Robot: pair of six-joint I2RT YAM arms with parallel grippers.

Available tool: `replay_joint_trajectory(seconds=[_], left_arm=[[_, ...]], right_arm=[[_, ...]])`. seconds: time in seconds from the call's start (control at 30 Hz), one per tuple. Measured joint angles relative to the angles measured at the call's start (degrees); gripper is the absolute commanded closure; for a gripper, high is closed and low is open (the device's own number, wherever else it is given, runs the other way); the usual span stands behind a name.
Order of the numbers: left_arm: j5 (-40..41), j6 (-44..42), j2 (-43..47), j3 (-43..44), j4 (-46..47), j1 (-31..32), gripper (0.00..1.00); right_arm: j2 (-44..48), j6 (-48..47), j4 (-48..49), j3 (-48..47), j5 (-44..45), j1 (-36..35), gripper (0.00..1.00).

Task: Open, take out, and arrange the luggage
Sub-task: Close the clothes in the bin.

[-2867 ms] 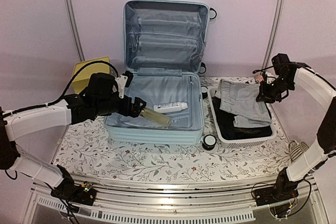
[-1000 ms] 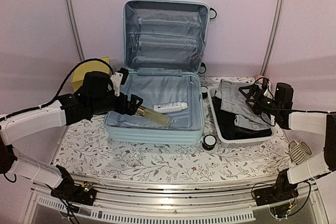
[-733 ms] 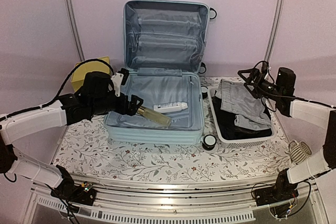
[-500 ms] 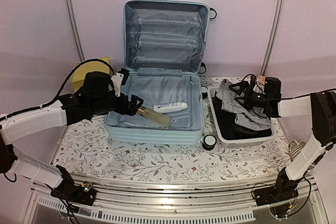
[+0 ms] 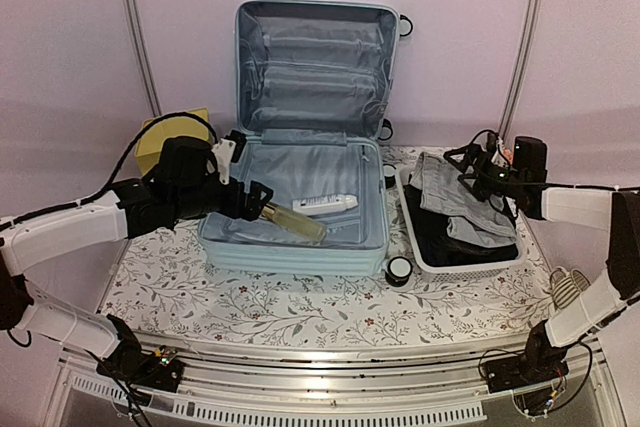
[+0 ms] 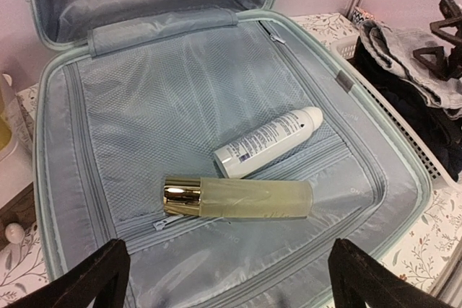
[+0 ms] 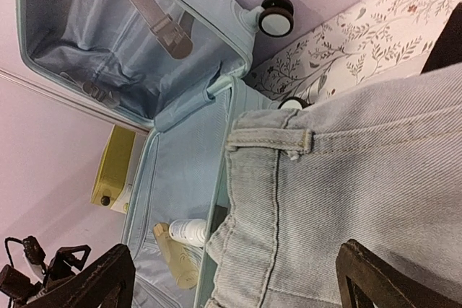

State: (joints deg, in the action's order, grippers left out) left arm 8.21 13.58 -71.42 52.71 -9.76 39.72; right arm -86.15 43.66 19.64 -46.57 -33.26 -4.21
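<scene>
Luggage (image 5: pixel 300 255) lies open on the table (image 5: pixel 250 299), lid upright, its rigid shell bulky and probably best shifted by the rim, the smooth bottle (image 5: pixel 297 222) and spray can (image 5: pixel 325 204) inside likely needing a mid-body pinch; left gripper (image 5: pixel 258 201) hovers wide open near them, right gripper (image 5: pixel 470 164) wide open over the jeans (image 5: pixel 450 192).

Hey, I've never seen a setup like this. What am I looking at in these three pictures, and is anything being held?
Two robot arms stand at a table's near edge. The wide picture is from a camera above and behind them; the other two are from cameras on the wrists. An open mint-blue suitcase holds a gold-capped bottle and a white spray can. Beside it, a white basket holds grey jeans. The left end effector hangs open near the bottle, the right end effector open over the jeans. Nothing is held.
</scene>
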Motion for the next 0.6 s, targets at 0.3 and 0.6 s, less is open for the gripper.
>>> replay_joint_trajectory(seconds=[0.3,0.6], left_arm=[[0.0,0.0,-0.2,-0.2,0.0,0.0,0.02],[0.0,0.0,-0.2,-0.2,0.0,0.0,0.02]], right_arm=[[8.3,-3.7,-3.2,4.7,5.4,5.9,0.01],[2.5,-4.1,-2.1,5.4,1.0,8.2,0.01]])
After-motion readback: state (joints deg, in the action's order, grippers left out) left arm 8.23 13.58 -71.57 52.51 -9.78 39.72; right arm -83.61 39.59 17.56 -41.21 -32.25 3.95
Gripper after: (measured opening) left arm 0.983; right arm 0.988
